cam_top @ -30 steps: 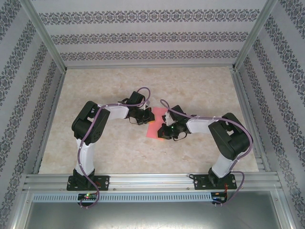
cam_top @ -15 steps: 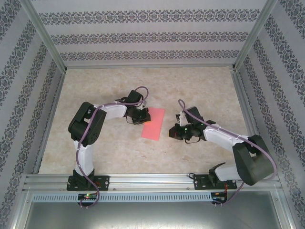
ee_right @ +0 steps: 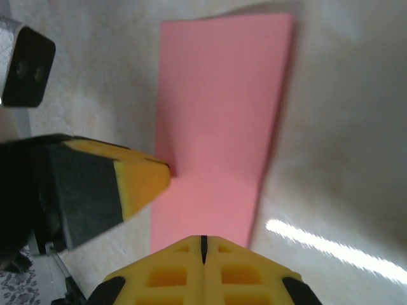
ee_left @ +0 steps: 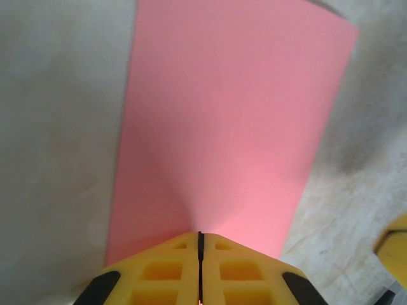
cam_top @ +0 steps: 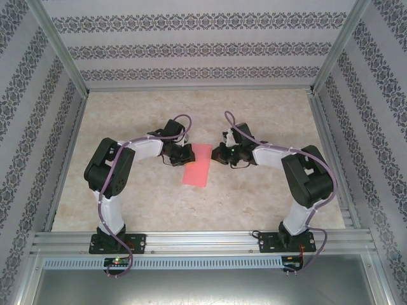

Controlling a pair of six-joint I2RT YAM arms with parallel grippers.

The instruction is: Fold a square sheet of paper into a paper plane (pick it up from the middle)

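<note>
Left wrist, left gripper (ee_left: 199,236) closed, touching paper (ee_left: 232,121)

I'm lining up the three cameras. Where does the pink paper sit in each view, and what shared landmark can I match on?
Top external: pink paper mid-picture, just right of the left gripper.
Left wrist: pink paper spans the middle, running up from the yellow fingertips.
Right wrist: pink paper is a tall strip, centre to top.
Shared landmark: the left gripper, its yellow tip against the paper.
</note>
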